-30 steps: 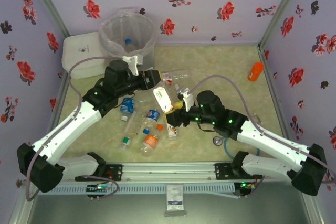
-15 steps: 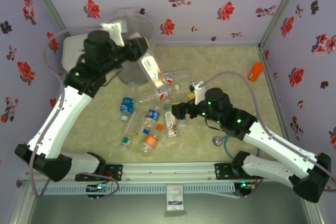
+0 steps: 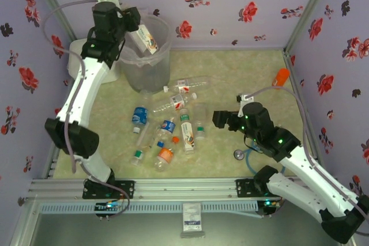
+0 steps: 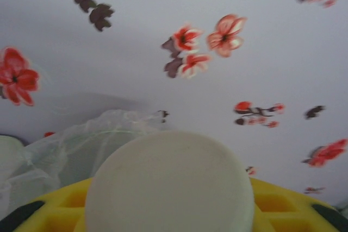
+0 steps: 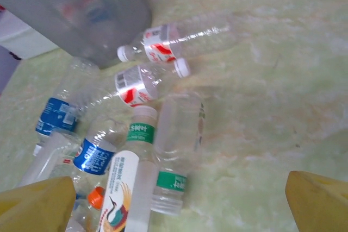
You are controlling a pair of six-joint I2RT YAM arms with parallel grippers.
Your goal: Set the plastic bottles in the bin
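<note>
Holding a white labelled bottle (image 3: 145, 38) pinched in my left gripper (image 3: 137, 27) over the bin (image 3: 144, 73), not yet dropped. My right gripper (image 3: 220, 120) gapes wide and empty, while roughly nine bottles (image 3: 185, 133) lie clustered on the table (image 3: 248, 79), awaiting pickup.

The bin (image 5: 81, 9) stands at 11 o'clock, with two red-white labelled bottles (image 5: 174, 39) lying just beside its base, towards the centre. From 9 round to 6 o'clock more plastic bottles (image 5: 176, 150) lie jumbled on the pale green table (image 5: 272, 80) — blue and green labels among them. The right gripper (image 5: 178, 188) shows yellow fingers (image 5: 38, 205) at 7 and 5 o'clock, spread wide.
</note>
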